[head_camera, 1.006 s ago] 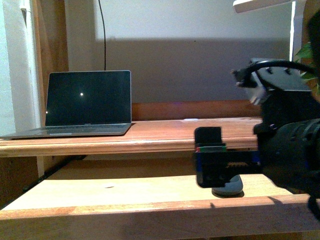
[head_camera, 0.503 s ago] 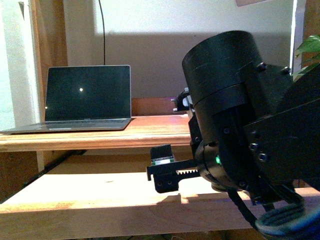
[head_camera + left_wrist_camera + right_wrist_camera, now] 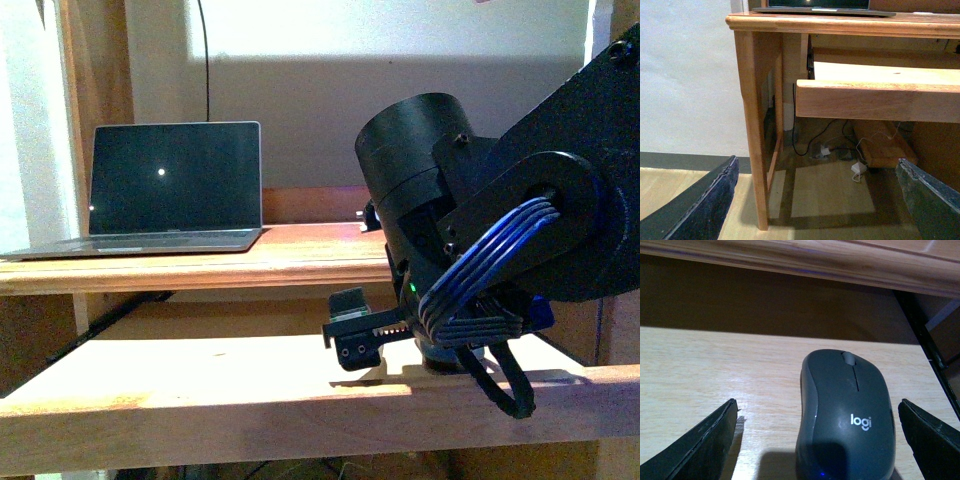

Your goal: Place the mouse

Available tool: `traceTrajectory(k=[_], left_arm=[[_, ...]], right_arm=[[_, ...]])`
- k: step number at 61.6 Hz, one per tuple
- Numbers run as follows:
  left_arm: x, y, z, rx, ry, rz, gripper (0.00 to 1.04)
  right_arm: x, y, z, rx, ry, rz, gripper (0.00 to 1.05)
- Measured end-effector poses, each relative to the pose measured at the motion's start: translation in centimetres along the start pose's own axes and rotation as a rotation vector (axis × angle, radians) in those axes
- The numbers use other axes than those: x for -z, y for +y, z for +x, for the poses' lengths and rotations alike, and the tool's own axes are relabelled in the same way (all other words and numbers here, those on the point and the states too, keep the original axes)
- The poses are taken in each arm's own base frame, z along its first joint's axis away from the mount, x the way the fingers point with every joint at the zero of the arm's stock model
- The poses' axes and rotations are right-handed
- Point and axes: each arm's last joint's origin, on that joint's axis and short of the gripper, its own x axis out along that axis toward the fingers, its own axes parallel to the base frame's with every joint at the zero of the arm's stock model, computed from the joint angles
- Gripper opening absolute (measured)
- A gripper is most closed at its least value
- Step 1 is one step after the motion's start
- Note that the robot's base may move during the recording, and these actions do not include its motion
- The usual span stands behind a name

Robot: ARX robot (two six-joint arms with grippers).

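The right arm [image 3: 430,170] has shifted lower above the mouse [image 3: 847,410], right jaws spread astride it, left jaws also released.

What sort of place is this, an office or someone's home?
Probably a home office, though that's uncertain. A wooden desk carries an open laptop, a grey mouse lies on its lower shelf, and loose cables and plugs sit on the floor beneath.
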Motion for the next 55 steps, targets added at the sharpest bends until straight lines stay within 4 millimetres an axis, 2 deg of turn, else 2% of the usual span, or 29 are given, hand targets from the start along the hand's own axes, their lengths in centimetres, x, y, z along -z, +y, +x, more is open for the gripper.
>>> traceTrajectory(k=[23, 42, 55], left_arm=[[0.0, 0.0, 0.0, 0.000, 0.000, 0.000, 0.97], [0.0, 0.0, 0.0, 0.000, 0.000, 0.000, 0.97], [0.0, 0.0, 0.0, 0.000, 0.000, 0.000, 0.97]], right_arm=[[0.3, -0.1, 1.4, -0.003, 0.068, 0.006, 0.97], [0.4, -0.2, 1.5, -0.014, 0.080, 0.034, 0.57], [0.0, -1.0, 1.4, -0.013, 0.078, 0.069, 0.56]])
